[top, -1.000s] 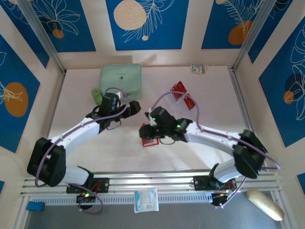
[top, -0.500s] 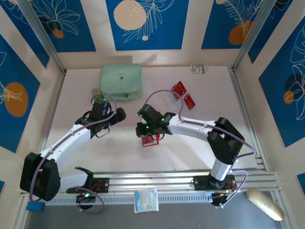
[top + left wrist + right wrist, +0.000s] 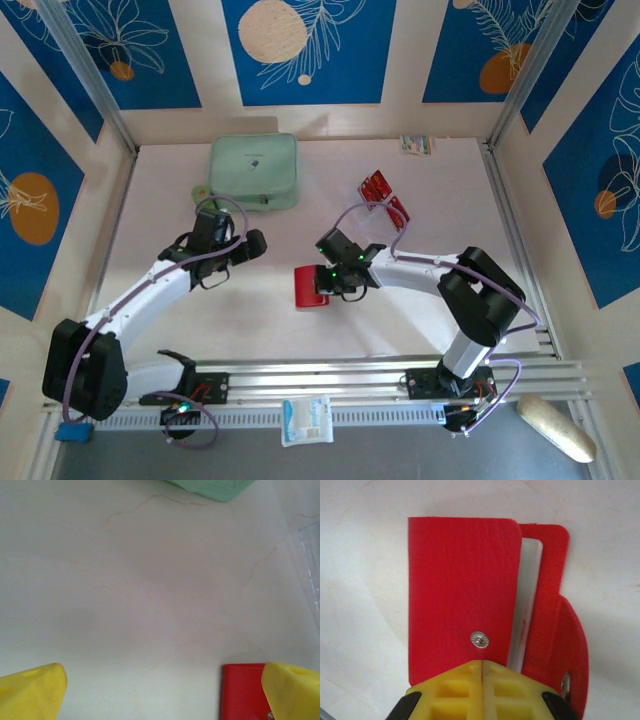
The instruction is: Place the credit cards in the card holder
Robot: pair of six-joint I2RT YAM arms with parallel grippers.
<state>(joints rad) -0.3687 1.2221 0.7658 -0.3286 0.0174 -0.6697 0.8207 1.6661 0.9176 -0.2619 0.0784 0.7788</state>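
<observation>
One pale tabletop point(image 3: 450, 240), smooth, with faint brown veins, walled by blue-and-cream leaf-print panels.

Mint-green zip case point(image 3: 254, 171): biggest loose item. Soft, rounded square at the far left-centre, lying flat. A small green cylinder point(image 3: 203, 195) sits just beside its left corner.

Left arm reaches toward the middle. Left gripper point(image 3: 248, 245) hangs over bare table between the case and the card holder, its yellow fingers point(image 3: 35, 687) spread wide with nothing between them. The left wrist view catches the case's edge at the top and a clear plastic sheet point(image 3: 310, 575) at the right margin.

Card holder point(image 3: 309, 290): near the table's centre, flat, closed, well apart from the cards. Red with a fine leathery grain, nearly square, rounded corners. Its top flap carries a silvery snap stud point(image 3: 480, 640). A pale clear sleeve point(image 3: 527, 595) shows in the gap beside the flap, and a rounded tab sticks out on one side.

Right gripper point(image 3: 482, 667): yellow fingers pressed together with no gap, tips over the holder's near edge just by the stud. Contact or grip cannot be told.

Credit cards point(image 3: 384, 199): thin red rectangles, far right of centre. The right arm's purple cable crosses over them.

Small printed packet point(image 3: 417, 144) lies at the far edge.
</observation>
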